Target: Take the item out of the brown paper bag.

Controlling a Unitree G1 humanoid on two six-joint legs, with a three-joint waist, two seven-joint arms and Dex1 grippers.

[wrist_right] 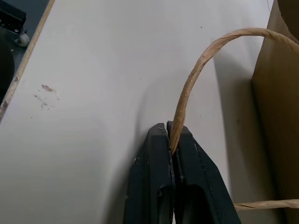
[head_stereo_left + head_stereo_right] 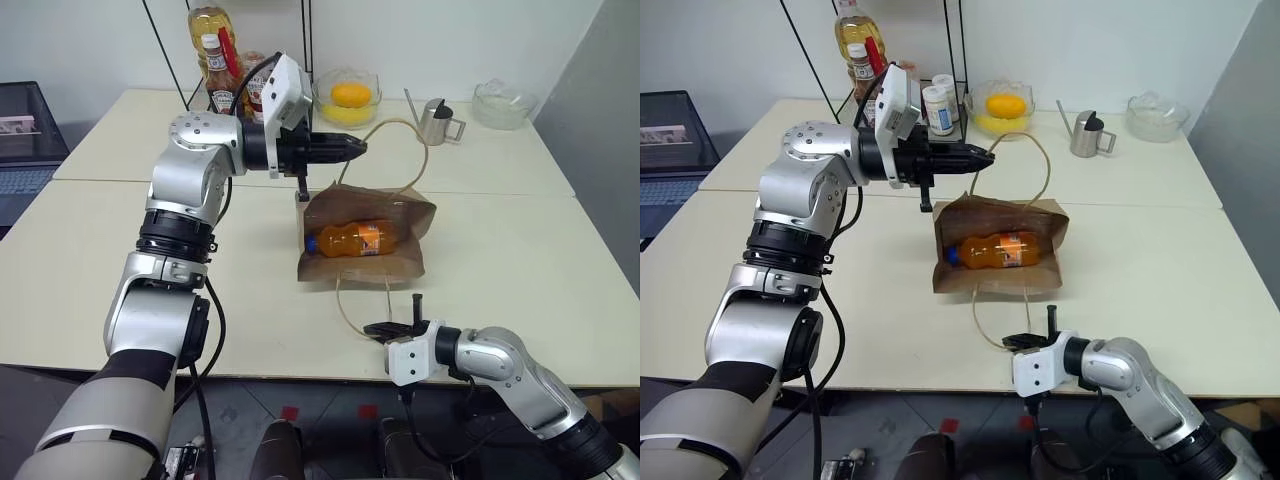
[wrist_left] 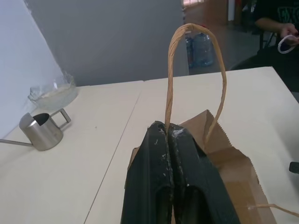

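we see the plain brown kraft paper bag lying on the pale table, its mouth pulled open toward us. inside that bag lies the small orange-yellow bottle with a blue cap, on its side, cap toward the robot's left, fully within the bag's opening.

the left gripper sits above the bag's far edge, pointing level toward the robot's right, its black fingers pressed together on the far tan twisted-cord handle, which loops up and back down to the bag.

the right gripper is at the table edge in front of the bag, fingers pinched narrow on the near tan cord handle, which arcs from the bag's near edge.

behind the bag we note a glass bowl of yellow fruit, a small steel watering can, an empty glass bowl and ketchup bottles.
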